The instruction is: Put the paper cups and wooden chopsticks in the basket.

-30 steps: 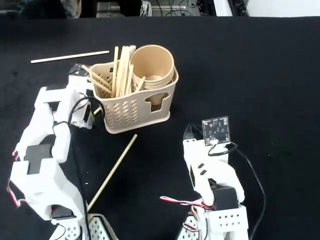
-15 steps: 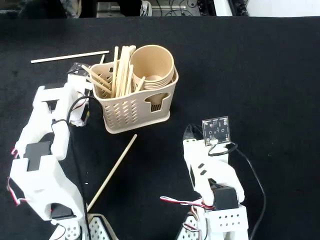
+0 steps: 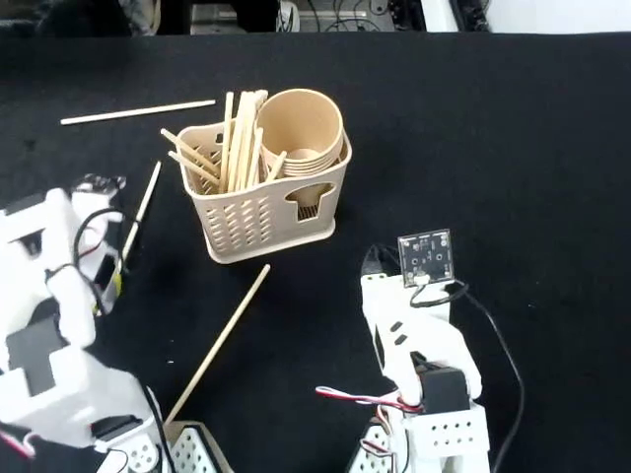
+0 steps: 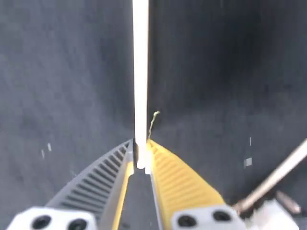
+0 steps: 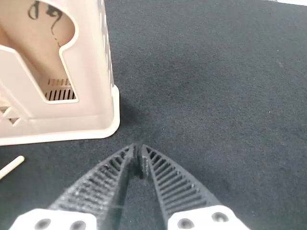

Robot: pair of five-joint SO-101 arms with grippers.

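— Left of the basket (image 3: 266,212), over the black counter (image 3: 493,148): one wooden chopstick (image 3: 141,210), clamped near its end between the jaws of the left gripper (image 4: 140,155). Seems to be the step of dragging it away from the basket.

— And the other things?

— Already nested inside the basket: paper cups (image 3: 301,123), next to a bundle of chopsticks (image 3: 237,138). Lying loose on the counter: a second chopstick (image 3: 138,112) behind the basket and a third chopstick (image 3: 219,340) in front of it.

— Next move?

— Probably lifting the wooden chopstick, tipping it upright above the bundle, then opening the jaws. Needs care not to knock the sticks that lean out toward that side.

— Right gripper (image 5: 139,160)?

— Low beside the basket's corner, jaws together, holding nothing.

— Anything unclear?

— Hard to tell whether the far tip of the wooden chopstick touches the counter. Impossible to count the cups exactly. Floor of the basket hidden under its contents.
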